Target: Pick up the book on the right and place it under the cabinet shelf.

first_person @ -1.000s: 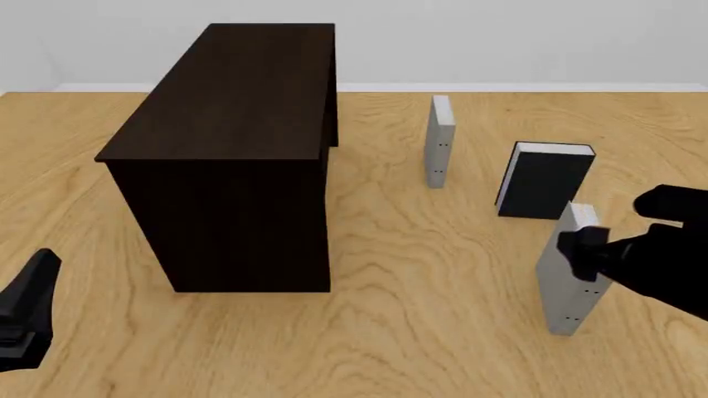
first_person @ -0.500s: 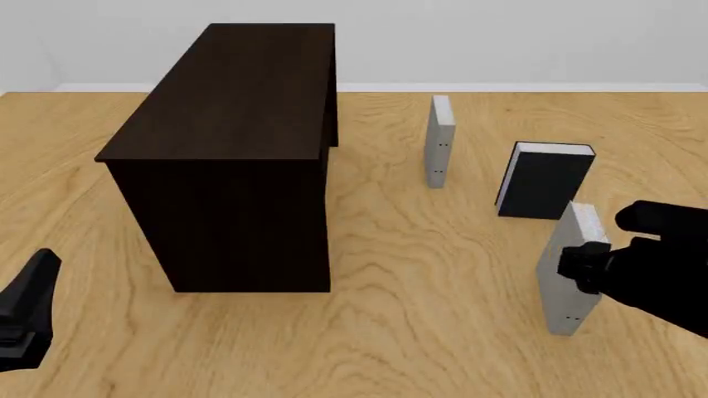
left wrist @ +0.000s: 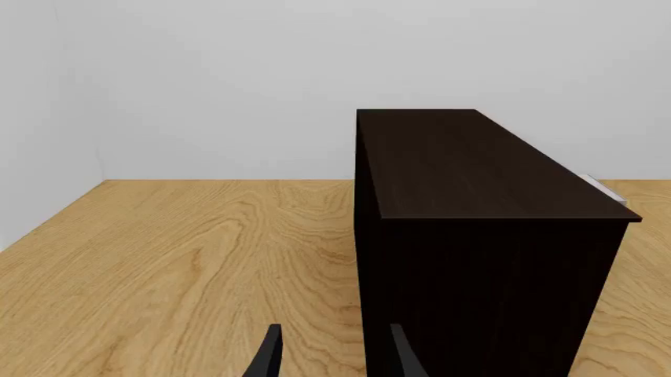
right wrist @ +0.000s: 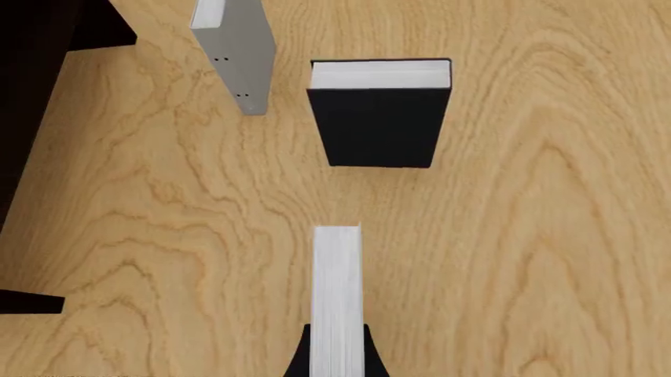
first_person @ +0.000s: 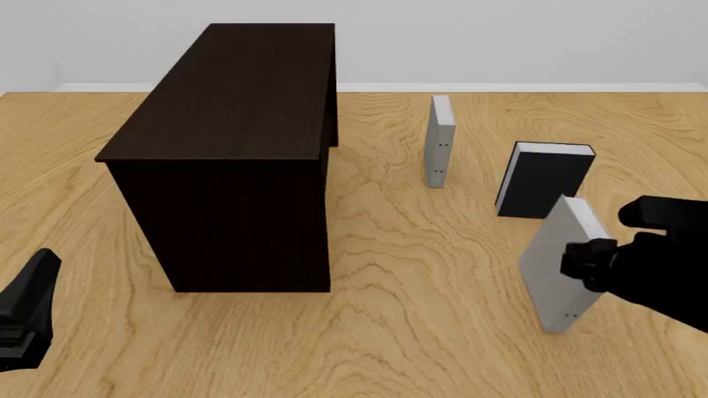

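My right hand (first_person: pixel 584 264) is clenched on the book (first_person: pixel 559 264), fingers (right wrist: pixel 301 357) pinching its two covers near the top, page edges facing my wrist camera. The book sits at the right of the tabletop (first_person: pixel 432 332), tipped so its top leans away from the cabinet (first_person: pixel 238 157), and from the front I cannot tell whether its lower corner touches the wood or has just cleared it. Just behind it stands the black book (first_person: pixel 542 181), and farther back, nearer the cabinet, the second grey book (first_person: pixel 439 141).

My left hand (left wrist: pixel 330 357) is idle, fingers apart, holding nothing, low at the near left beside the cabinet's end.

To do this lift well, I judge I should keep the squeeze firm and raise straight up before swinging left, so the book does not pivot in the pinch or clip the black book. Then I would carry it in front of the grey one toward the cabinet's open side, keeping it level enough to slide in under the top.
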